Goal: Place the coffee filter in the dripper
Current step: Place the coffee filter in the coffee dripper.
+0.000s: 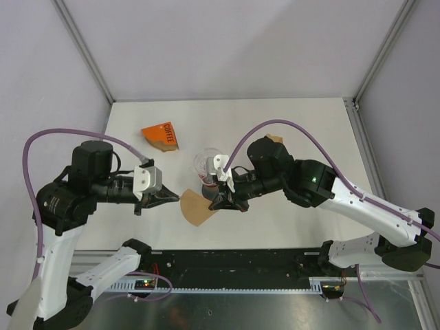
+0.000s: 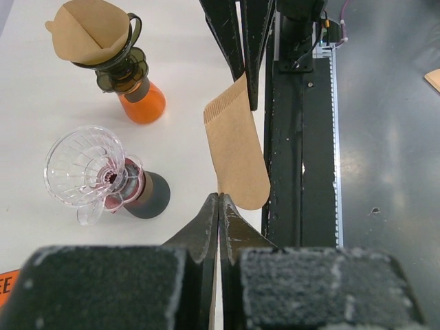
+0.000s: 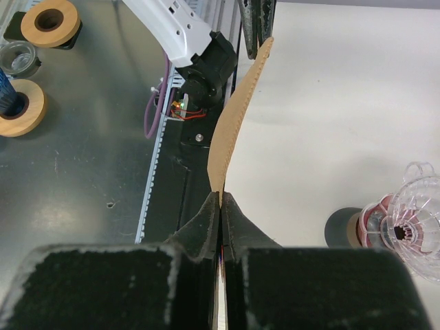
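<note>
A flat brown coffee filter [image 1: 196,208] hangs high above the table, held at both ends. My left gripper [image 1: 173,198] is shut on its left corner, and my right gripper [image 1: 218,201] is shut on its right edge. In the left wrist view the filter [image 2: 237,148] stretches from my left gripper [image 2: 218,199] up to the right arm's fingers [image 2: 240,41]. The right wrist view has it edge-on [image 3: 237,110] above my right gripper [image 3: 220,196]. The clear dripper [image 1: 206,165] stands empty on a dark red and black base just behind the filter [image 2: 86,168] [image 3: 412,227].
An orange filter box [image 1: 160,136] lies at the back left. A second dripper [image 2: 103,41] with a filter in it stands on an orange base, partly hidden behind the right arm [image 1: 275,140]. A black rail [image 1: 234,265] runs along the table's front edge. Tape rolls [image 3: 48,20] lie below.
</note>
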`<state>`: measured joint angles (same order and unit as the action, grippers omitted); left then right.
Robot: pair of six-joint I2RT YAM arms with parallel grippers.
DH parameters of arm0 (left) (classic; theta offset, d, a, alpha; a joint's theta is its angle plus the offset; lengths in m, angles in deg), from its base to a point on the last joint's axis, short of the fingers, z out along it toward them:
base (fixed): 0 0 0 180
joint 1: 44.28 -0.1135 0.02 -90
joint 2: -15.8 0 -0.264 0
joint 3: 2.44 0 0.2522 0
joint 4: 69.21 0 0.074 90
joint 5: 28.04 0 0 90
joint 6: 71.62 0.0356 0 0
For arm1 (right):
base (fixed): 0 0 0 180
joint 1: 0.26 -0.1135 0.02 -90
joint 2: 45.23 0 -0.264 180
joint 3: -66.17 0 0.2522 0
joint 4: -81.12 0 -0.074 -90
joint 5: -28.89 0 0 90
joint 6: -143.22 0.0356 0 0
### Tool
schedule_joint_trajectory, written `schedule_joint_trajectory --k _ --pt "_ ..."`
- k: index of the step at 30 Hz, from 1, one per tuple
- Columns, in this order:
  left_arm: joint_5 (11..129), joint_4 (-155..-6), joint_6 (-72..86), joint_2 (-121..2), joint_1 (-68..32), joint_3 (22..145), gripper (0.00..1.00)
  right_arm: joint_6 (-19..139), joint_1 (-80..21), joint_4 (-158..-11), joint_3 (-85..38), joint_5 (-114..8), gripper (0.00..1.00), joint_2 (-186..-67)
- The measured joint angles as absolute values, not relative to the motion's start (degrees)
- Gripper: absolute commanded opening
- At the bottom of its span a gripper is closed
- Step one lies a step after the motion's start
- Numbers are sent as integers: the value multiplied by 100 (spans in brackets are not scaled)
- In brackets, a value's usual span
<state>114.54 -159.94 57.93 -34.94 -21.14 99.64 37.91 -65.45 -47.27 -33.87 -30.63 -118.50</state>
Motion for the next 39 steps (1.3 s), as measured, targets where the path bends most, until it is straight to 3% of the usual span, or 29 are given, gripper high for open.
schedule_joint_trajectory --k 39 --pt "11635 -15926 5882 -3553 -2112 9973 0 3756 -6599 -4725 -3387 -2953 0 -11850"
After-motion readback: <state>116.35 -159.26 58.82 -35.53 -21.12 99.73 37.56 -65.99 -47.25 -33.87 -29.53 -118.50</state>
